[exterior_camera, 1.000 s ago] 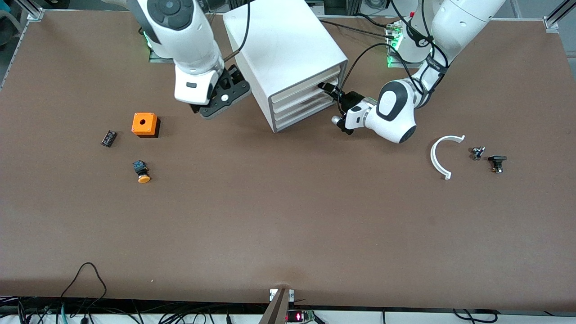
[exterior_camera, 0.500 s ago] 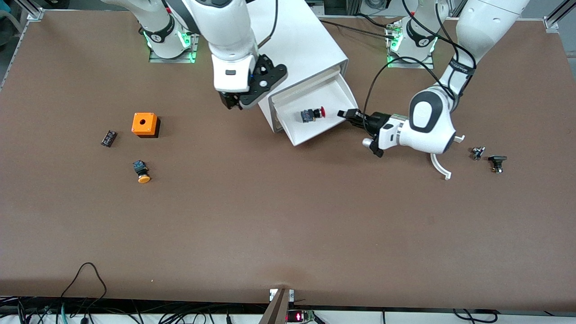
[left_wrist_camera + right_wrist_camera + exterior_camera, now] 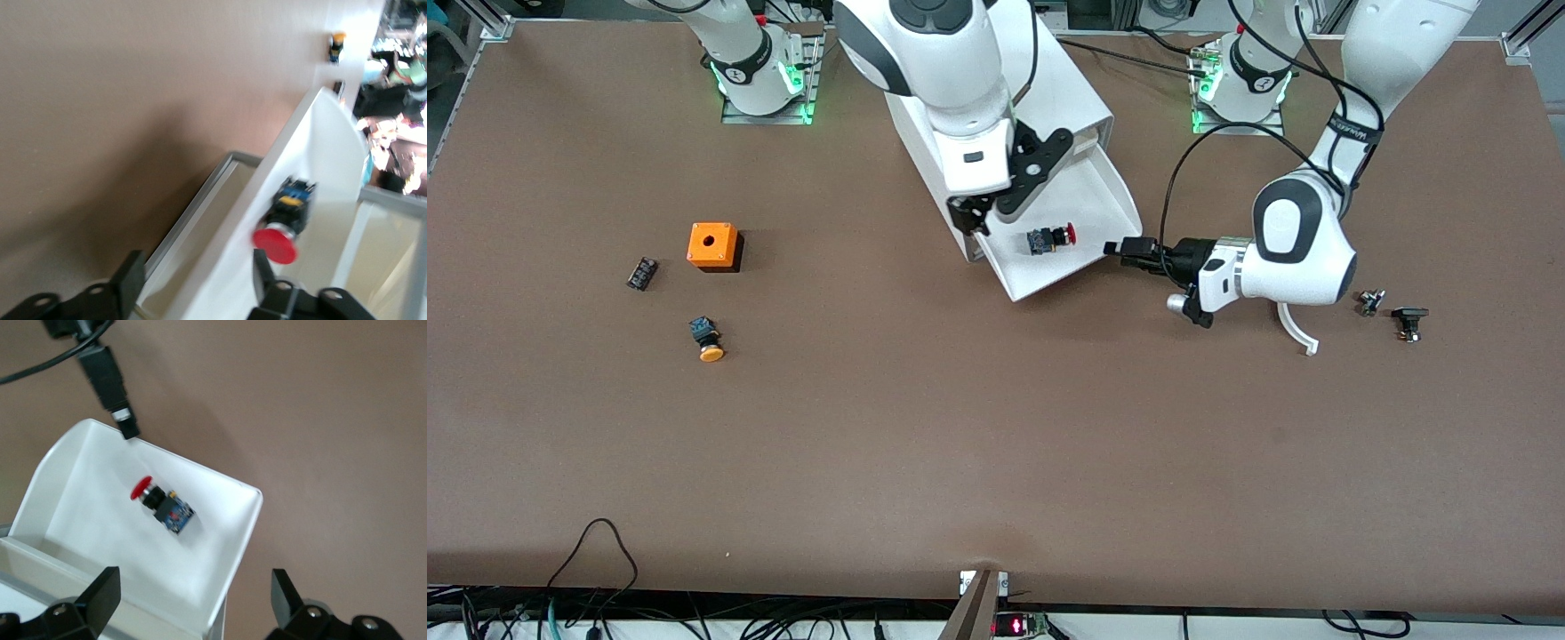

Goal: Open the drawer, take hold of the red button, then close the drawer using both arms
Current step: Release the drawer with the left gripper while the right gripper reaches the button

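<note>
A: Where's the button (image 3: pixel 1049 238)?

B: Centre of the frame, lying on its side in the pulled-out drawer (image 3: pixel 1089 191). The right end effector (image 3: pixel 971 216) hangs over the drawer's corner, fingers spread, empty. The left end effector (image 3: pixel 1129 250) sits just beside the drawer's front edge, parted, gripping nothing.

A: Risks?

B: The cap is round, so a pinch could roll it away. Coming down off-line, the right fingers could hit the drawer wall.

A: Any writing?

B: None legible.
</note>
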{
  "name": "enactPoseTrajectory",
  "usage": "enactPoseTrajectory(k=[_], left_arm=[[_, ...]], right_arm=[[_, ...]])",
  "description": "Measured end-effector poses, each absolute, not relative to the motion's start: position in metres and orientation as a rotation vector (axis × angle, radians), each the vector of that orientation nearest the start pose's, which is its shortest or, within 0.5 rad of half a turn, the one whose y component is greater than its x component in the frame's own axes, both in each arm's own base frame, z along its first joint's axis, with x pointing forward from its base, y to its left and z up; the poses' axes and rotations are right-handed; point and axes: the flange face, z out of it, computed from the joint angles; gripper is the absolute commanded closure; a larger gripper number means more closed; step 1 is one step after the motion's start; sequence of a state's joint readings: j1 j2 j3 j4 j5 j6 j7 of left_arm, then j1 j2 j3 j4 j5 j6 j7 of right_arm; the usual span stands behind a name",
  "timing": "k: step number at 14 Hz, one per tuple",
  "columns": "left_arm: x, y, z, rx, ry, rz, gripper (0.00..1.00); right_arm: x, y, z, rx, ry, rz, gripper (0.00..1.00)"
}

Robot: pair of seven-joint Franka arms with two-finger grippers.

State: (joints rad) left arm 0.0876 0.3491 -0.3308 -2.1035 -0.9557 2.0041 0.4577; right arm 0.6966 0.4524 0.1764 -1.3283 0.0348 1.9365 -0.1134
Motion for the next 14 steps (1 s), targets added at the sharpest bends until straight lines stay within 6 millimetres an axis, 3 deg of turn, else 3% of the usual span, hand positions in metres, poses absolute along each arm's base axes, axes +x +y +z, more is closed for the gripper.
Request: enactPoseTrajectory(k=[3,5,8,10,14], left_arm=[[0.540,-0.157,0.334,2.468,-0.070,-0.319,0.00],[0.545,-0.126,0.392,2.696,-0.171,-0.206,0.00],[0.534,-0.074,0.464,2.923,-0.271,-0.151,0.00],[0.525,-0.049,0.495,3.018,-0.282,-0.164,0.00],[0.529,-0.016,0.520,3.111,-0.198,-0.137,0.00]], right_arm=[[0.457,0.553,0.470,-2.493,-1.628,-0.170,0.00],[0.454,0.558,0.462,-2.389,-1.788,-0.171,0.00],[0.457,0.557,0.454,-2.216,-2.015,-0.175,0.00],[0.460,0.556,0.444,-2.110,-2.137,-0.166,0.00],[0.462,0.560,0.420,-2.003,-2.242,-0.129,0.00]])
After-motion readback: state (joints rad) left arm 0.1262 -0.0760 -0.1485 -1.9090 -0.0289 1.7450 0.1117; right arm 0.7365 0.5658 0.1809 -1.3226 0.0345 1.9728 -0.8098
